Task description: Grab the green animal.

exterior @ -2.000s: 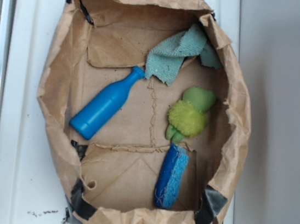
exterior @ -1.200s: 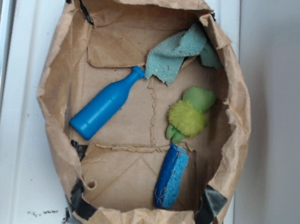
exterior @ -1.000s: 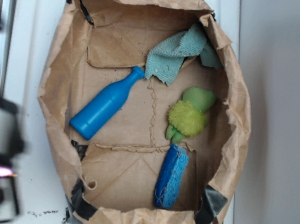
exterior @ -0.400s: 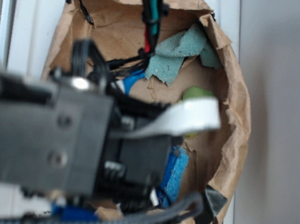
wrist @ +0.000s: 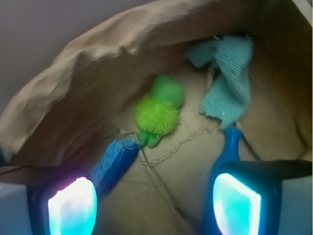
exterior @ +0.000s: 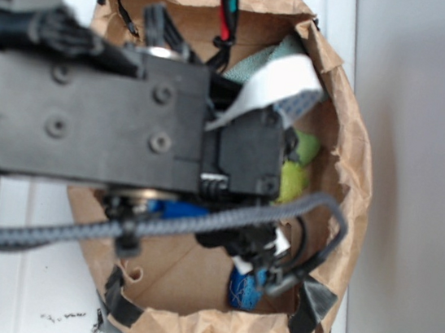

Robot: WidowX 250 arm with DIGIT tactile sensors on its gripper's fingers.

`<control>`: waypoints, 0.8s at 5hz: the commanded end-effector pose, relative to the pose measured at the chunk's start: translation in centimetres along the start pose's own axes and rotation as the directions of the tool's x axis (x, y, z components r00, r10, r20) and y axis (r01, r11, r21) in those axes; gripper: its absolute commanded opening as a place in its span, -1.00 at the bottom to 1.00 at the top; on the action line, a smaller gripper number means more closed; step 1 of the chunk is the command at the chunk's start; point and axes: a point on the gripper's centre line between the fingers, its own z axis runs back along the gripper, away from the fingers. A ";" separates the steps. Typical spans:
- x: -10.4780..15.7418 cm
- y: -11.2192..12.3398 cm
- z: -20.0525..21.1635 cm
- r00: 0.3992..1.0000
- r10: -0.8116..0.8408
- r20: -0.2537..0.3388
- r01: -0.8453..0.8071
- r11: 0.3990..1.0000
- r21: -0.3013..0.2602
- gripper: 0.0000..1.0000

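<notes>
- Since two seconds ago, when no arm stood over the bag, the black robot arm [exterior: 121, 128] has swung in above the crumpled brown paper bag [exterior: 350, 192] and hides most of its floor in the exterior view.
- Gripper [wrist: 156, 203]: jaws spread wide, nothing between them, well short of the target.
- Green animal [wrist: 159, 112], a fuzzy lime plush with a smooth light green head: lies on the bag floor near the far wall, apart from the gripper.
- Obstacles: blue sponge [wrist: 115, 161] just beside the plush's feet; blue plastic bottle [wrist: 231, 144] and teal terry cloth rag [wrist: 227, 88] to the other side.
- Risk: a descent off-centre could pinch the sponge, or a finger could catch the bag wall; soft fuzz may slip from a shallow grip.
</notes>
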 end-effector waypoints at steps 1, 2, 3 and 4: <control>1.1 0.1 1.2 0.999 0.007 0.036 -0.006 1.000 -0.020 1.00; 1.1 0.1 1.2 0.999 0.007 0.036 -0.006 1.000 -0.020 1.00; 1.1 0.1 1.2 0.999 0.007 0.036 -0.006 1.000 -0.020 1.00; 1.1 0.8 0.1 0.999 0.044 0.017 -0.044 0.998 -0.044 1.00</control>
